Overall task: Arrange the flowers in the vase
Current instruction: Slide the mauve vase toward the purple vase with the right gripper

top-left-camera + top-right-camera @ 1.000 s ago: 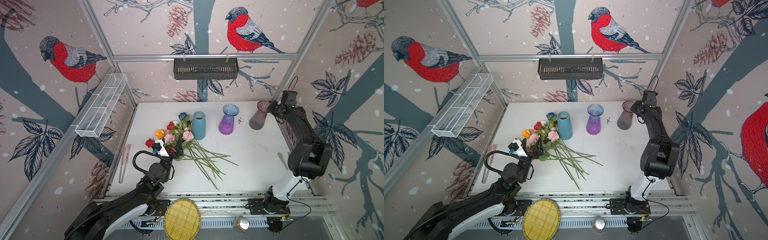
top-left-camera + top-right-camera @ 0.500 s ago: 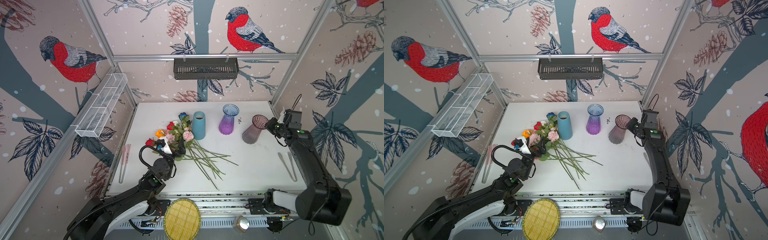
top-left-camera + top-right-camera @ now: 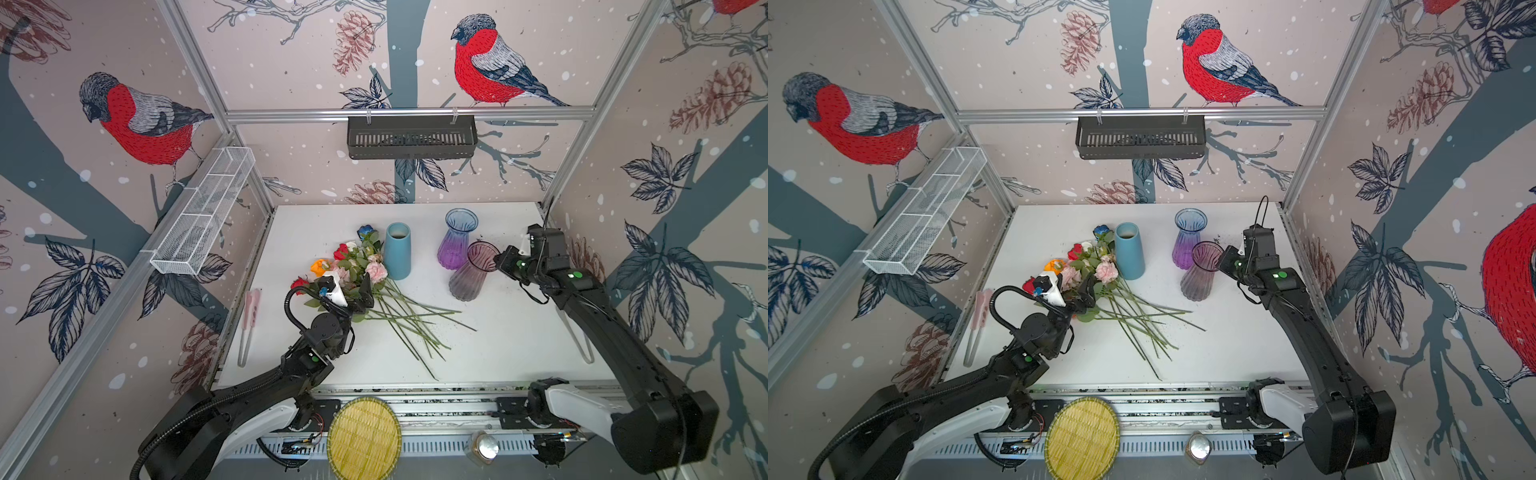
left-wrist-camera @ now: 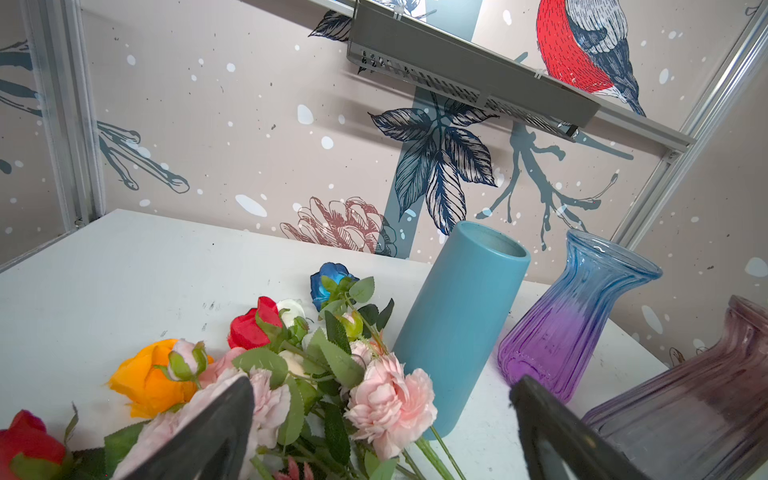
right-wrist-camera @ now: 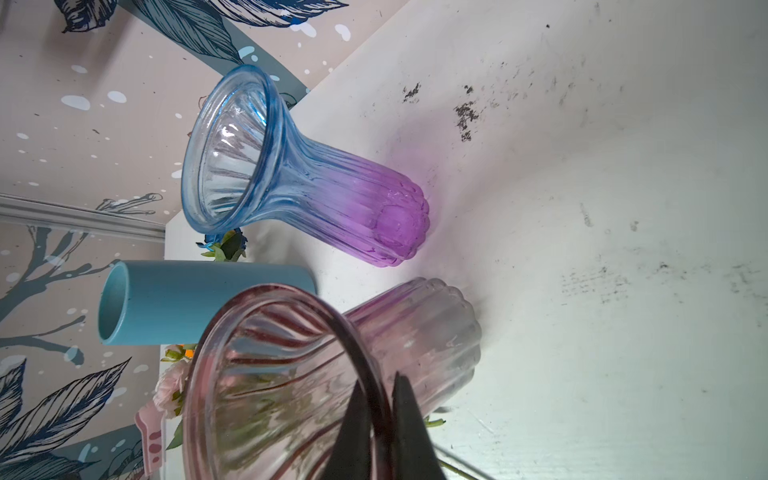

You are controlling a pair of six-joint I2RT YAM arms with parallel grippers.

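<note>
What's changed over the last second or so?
The right gripper, shut on the pink vase rim, dragged it from the far right corner toward the middle. The left gripper, open, edged forward above the flowers. The blue vase and purple vase stayed put.

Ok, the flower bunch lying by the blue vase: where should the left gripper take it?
Grip the flowers at the green stems just below the leaves, coming down from above. There the stems still lie close together; further on they fan out. The left gripper hovers open over the blooms.
</note>
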